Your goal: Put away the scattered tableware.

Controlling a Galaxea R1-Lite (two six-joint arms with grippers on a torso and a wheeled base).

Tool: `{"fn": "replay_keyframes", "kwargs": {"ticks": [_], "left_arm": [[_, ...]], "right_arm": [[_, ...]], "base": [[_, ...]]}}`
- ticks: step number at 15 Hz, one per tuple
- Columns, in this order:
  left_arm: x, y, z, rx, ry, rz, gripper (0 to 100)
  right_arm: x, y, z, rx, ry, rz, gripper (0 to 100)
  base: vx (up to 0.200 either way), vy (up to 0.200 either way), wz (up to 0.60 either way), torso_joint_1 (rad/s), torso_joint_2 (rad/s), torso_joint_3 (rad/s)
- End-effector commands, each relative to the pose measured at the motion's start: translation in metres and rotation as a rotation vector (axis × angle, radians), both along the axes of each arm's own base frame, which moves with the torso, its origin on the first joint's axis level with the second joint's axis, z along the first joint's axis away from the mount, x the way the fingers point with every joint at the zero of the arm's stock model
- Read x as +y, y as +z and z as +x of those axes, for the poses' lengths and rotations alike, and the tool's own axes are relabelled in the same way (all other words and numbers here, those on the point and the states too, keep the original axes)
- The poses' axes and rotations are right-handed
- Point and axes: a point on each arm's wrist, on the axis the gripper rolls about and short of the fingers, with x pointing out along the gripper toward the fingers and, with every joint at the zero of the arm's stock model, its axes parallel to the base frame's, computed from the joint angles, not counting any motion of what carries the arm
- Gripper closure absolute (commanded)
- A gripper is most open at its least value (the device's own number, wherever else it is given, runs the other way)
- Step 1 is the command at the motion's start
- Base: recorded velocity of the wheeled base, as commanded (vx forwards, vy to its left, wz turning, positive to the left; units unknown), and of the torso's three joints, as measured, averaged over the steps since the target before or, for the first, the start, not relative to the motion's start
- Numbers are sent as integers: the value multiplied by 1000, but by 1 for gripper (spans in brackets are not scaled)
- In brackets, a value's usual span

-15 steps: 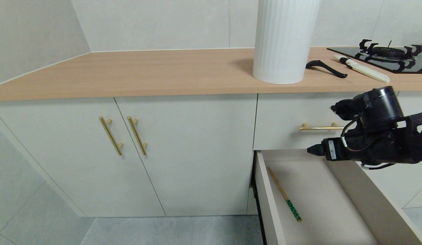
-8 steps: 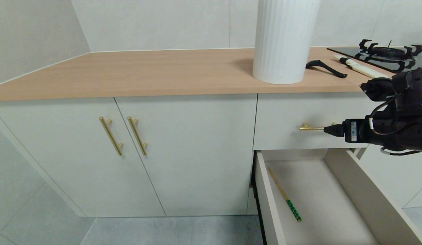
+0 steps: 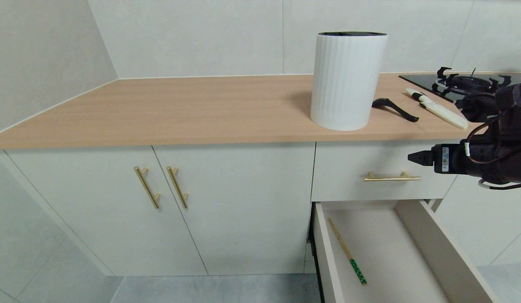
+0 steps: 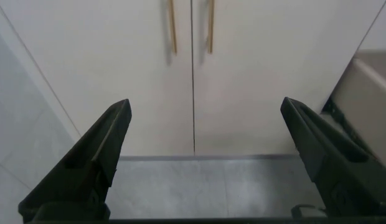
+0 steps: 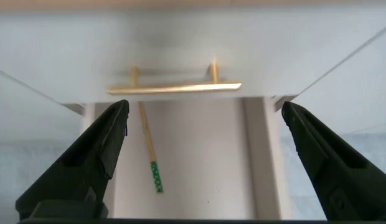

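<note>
Green-tipped chopsticks flat in the open drawer; black utensil and cream knife on the countertop

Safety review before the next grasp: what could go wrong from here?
1. The right gripper hangs open below the countertop edge; rising toward the knife, it may clip that edge.
2. The knife lies near the black spoon and the front edge; a poor grasp might knock either off.

open drawer cut off by the head view's lower edge, hob partly hidden behind the right arm, cabinet handles blurred in left wrist view
</note>
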Motion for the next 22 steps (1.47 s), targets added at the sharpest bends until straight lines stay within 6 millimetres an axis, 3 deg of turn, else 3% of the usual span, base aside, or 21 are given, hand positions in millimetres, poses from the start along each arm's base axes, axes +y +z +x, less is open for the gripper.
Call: {"fn": "replay_keyframes", "kwargs": {"ticks": [1, 6, 16, 22], "left_arm": [[0, 0, 0, 2, 0, 0, 0], [0, 0, 0, 2, 0, 0, 0], [0, 0, 0, 2, 0, 0, 0], [0, 0, 0, 2, 0, 0, 0]], "right_arm": [[-1, -2, 1, 5, -4, -1, 0], [0, -4, 6, -6, -6, 1, 0], [2, -13, 19, -4, -6, 0, 0], [0, -19, 28, -6, -15, 2, 0]], "base": [[0, 0, 0, 168, -471, -286], [0, 0, 0, 180, -460, -277], [0, 0, 0, 18, -42, -27], [0, 0, 0, 159, -372, -212]]}}
